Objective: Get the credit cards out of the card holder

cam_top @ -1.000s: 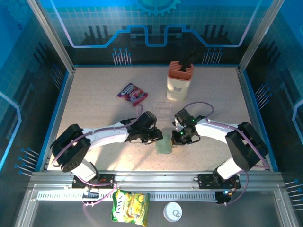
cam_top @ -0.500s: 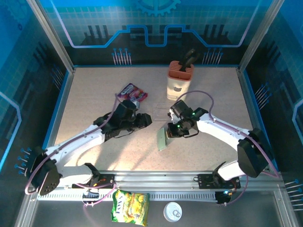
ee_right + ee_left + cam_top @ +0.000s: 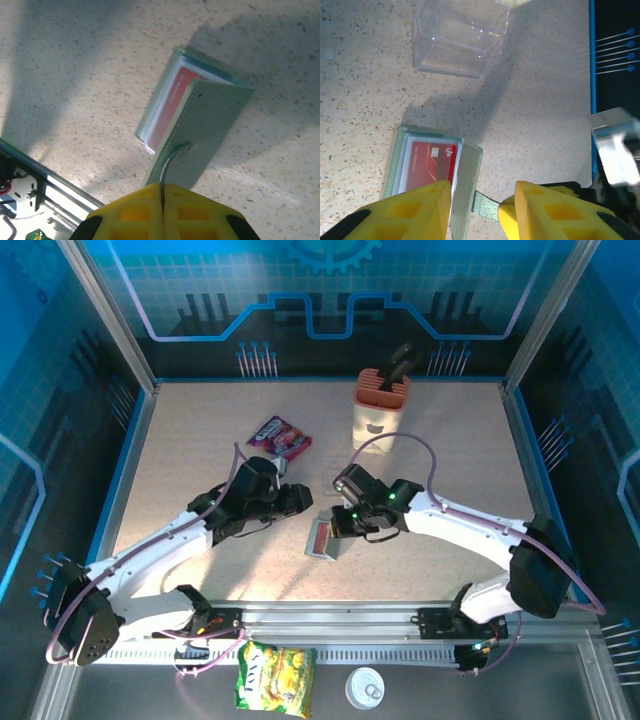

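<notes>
Card holder lying on bench near front, flap raised. Am pinching its strap in right fingers, pressed together, propping flap so red credit card is showing in pocket. Left fingers hovering part-spread by card edge, judging for pull-out. Beyond: clear plastic box, knife block.

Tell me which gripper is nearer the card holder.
Right. The right gripper is shut on the strap of the card holder, holding its cover raised. The left gripper hangs open just left of it, apparently not touching.
</notes>
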Tool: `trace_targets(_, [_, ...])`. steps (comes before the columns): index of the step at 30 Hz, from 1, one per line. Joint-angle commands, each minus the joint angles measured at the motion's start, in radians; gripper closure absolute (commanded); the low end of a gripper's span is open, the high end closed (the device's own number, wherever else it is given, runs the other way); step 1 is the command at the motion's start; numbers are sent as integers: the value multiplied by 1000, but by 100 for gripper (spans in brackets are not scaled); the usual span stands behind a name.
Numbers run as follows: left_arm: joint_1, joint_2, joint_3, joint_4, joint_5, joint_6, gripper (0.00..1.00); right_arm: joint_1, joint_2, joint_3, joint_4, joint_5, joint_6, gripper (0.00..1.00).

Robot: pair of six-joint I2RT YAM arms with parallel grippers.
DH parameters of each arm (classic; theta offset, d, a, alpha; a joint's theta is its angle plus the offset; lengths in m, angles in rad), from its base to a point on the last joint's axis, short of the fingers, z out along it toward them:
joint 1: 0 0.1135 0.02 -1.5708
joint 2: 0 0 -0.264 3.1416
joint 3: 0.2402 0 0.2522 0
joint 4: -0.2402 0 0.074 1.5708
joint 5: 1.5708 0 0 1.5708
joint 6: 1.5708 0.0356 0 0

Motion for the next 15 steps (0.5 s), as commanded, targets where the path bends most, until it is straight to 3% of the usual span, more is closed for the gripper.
trace_targets(1, [5,2,-18,-2,37,35,63,7,22,74,-24,18,-69,100])
trace_targets(5, [4,55,-33,8,48,34,68,-32,6,63,-153,107,-128,100])
trace_targets(10, [-37,174,-1,-33,32,49,82,-141,-57,-83,-113,44,-166,100])
trace_targets(15, [-100,277,7,-32,-1,23,90,-226,-103,-164,-111,44,-198,100])
